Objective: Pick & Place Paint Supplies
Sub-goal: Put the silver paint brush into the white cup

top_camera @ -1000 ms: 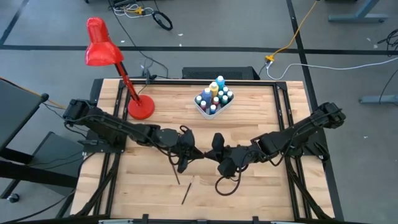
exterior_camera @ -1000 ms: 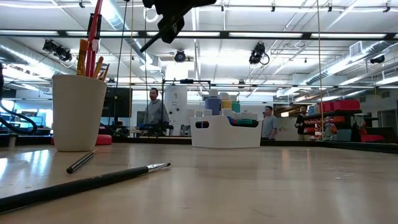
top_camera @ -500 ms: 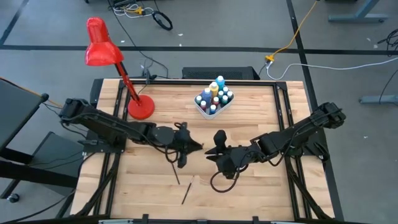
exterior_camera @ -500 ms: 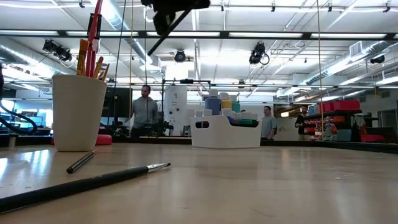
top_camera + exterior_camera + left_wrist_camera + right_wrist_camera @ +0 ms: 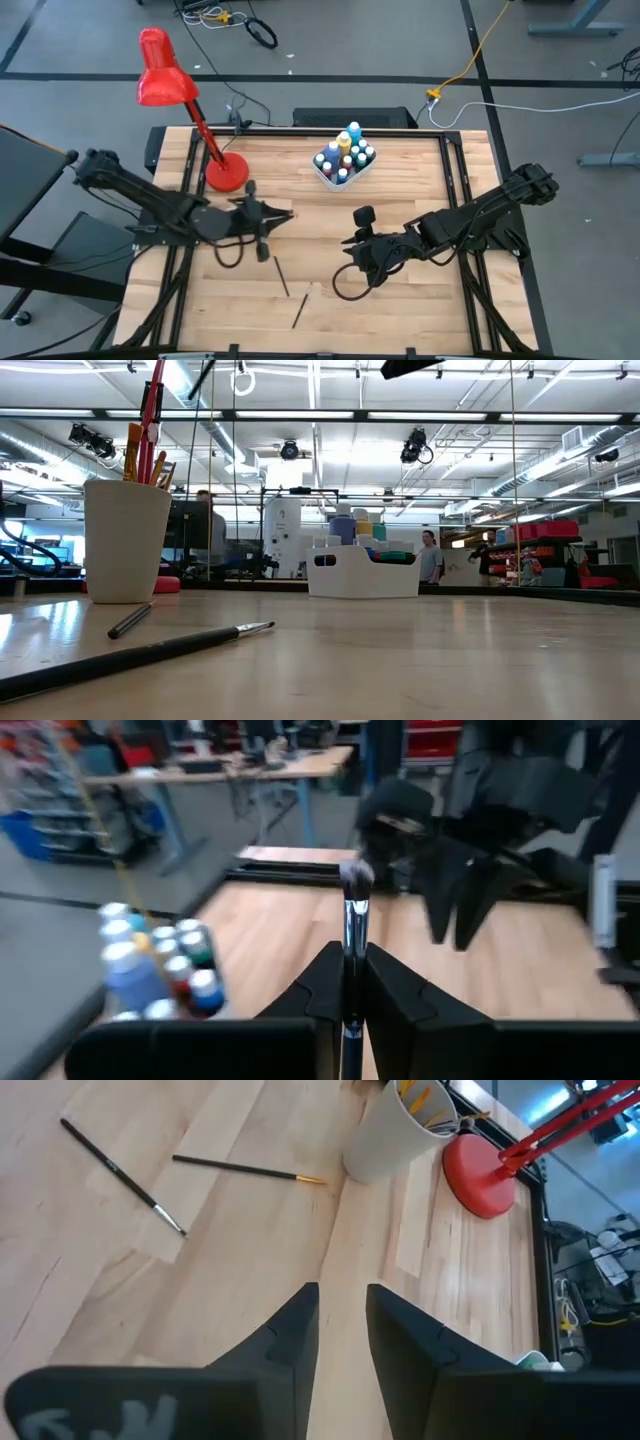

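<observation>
Left gripper [image 5: 272, 216] hangs over the table's [image 5: 420, 300] left-centre near the red lamp [image 5: 170, 95], right gripper [image 5: 352, 240] sits mid-table, well apart. Two paintbrushes [image 5: 281, 277] lie on the wood between them. Paint bottles [image 5: 345, 156] crowd the white tray [image 5: 352, 175] at the back.

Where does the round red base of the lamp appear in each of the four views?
High view: the red lamp base lies upper left of centre, near the left arm.
Low view: the base is a low red shape just right of the beige cup.
Left wrist view: not in it.
Right wrist view: the base is at the upper right, beside the cup.
Shared landmark: the loose paintbrushes lying flat.
</observation>
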You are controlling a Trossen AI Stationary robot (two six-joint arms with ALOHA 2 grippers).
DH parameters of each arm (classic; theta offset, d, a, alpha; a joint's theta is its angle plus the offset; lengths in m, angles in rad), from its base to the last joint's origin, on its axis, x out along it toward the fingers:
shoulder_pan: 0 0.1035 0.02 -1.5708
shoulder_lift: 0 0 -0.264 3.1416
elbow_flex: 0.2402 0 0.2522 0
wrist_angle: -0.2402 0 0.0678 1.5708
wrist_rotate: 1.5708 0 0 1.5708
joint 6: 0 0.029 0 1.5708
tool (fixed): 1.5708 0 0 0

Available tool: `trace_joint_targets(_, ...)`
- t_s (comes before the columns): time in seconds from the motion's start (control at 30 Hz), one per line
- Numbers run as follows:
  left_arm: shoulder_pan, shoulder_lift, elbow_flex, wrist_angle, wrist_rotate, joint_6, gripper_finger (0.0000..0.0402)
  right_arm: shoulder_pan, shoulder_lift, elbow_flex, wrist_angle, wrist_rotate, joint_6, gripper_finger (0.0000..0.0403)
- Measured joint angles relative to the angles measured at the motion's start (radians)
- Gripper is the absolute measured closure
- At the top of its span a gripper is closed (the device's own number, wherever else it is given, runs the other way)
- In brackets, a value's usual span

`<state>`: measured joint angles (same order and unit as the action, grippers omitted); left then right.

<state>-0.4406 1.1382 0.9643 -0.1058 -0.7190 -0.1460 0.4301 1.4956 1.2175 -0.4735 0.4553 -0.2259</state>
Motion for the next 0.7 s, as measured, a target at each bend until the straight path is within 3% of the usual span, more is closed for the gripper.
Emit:
trace_joint_targets(0.17, -0.069, -0.051, 0.000, -0.111, -0.153, -0.013, 0.0377, 0.000, 0.000, 0.000, -0.003, -0.004, 0.009, 0.0313)
trace_joint_targets(0.43, -0.140, -0.071, -0.001, -0.336, -0.332, -0.162, 0.0372, 0.000, -0.002, -0.010, -0.001, -0.054, 0.037, 0.0315)
trace_joint_targets(0.7, -0.160, -0.070, -0.001, -0.550, -0.403, -0.406, 0.0370, -0.006, -0.117, -0.236, 0.179, -0.054, 0.088, 0.0315)
